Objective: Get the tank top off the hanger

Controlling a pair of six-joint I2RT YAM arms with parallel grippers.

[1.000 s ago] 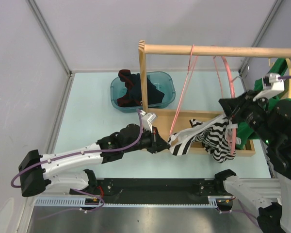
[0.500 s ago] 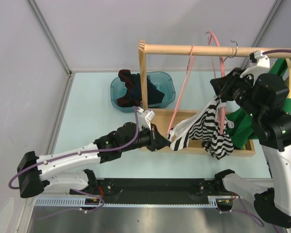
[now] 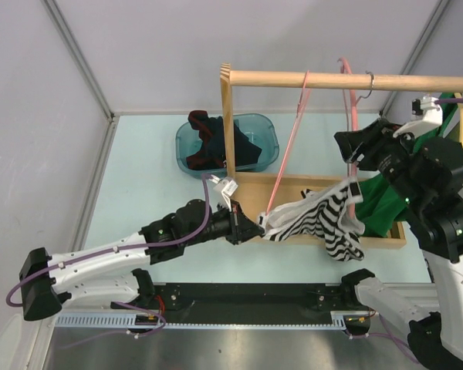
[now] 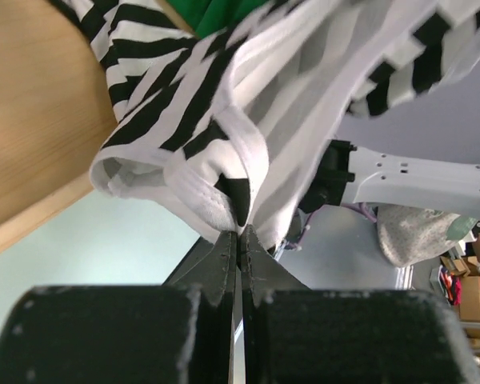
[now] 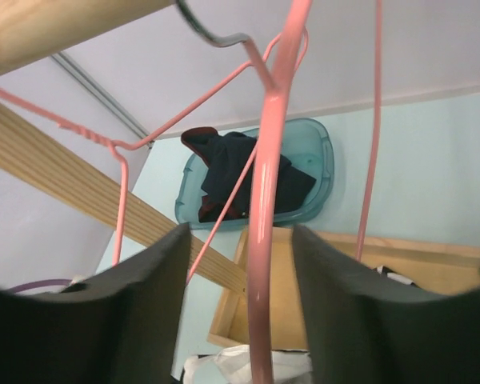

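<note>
The black-and-white striped tank top (image 3: 318, 218) stretches from my left gripper (image 3: 252, 229) up to the lower part of a pink hanger (image 3: 349, 116). The hanger's hook sits over the wooden rod (image 3: 270, 78). My left gripper (image 4: 240, 230) is shut on a white-edged fold of the top (image 4: 248, 96). My right gripper (image 3: 353, 152) is open, and the hanger's pink arm (image 5: 264, 200) runs between its fingers (image 5: 144, 312) with a gap on each side.
A second pink hanger (image 3: 292, 139) hangs from the same rod. The rack's upright (image 3: 228, 123) and its wooden base tray (image 3: 293, 183) lie behind the top. A teal bin (image 3: 264, 131) holds dark clothes. A green garment (image 3: 382, 202) hangs over the tray at the right.
My right gripper has opened around the arm of the hanger, whose hook rests on the rod. My left gripper has drawn the top leftward and stretched it flatter.
</note>
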